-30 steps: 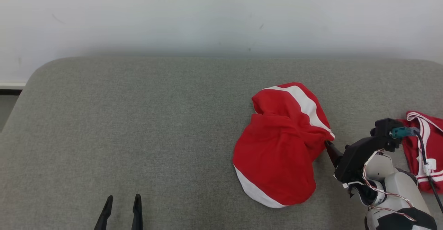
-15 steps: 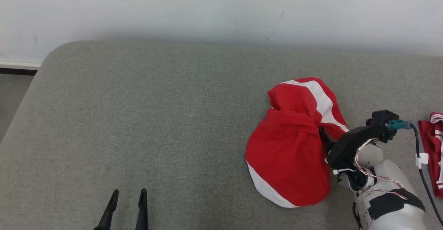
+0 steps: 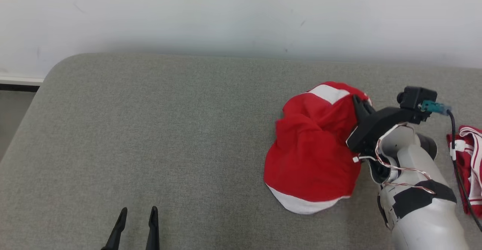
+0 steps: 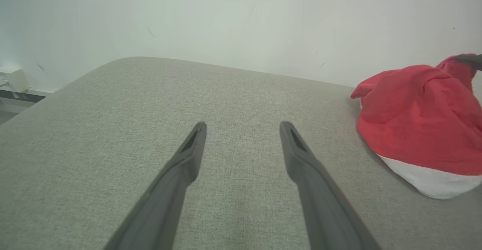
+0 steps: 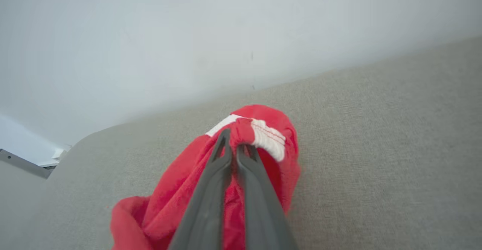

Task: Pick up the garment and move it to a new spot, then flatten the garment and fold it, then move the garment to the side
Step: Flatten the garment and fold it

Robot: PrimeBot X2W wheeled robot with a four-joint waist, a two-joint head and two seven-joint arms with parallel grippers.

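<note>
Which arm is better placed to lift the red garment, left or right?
Right. The right gripper is shut on the red garment; the left gripper hangs open over the cushion, apart from it.

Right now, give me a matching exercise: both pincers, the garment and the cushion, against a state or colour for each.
Things:
1 left pincer
2 right pincer
3 garment
4 cushion

States and colours:
a grey
b shut on the garment
c red with white bands
d open, holding nothing

Pairs: 1-d, 2-b, 3-c, 4-a
</note>
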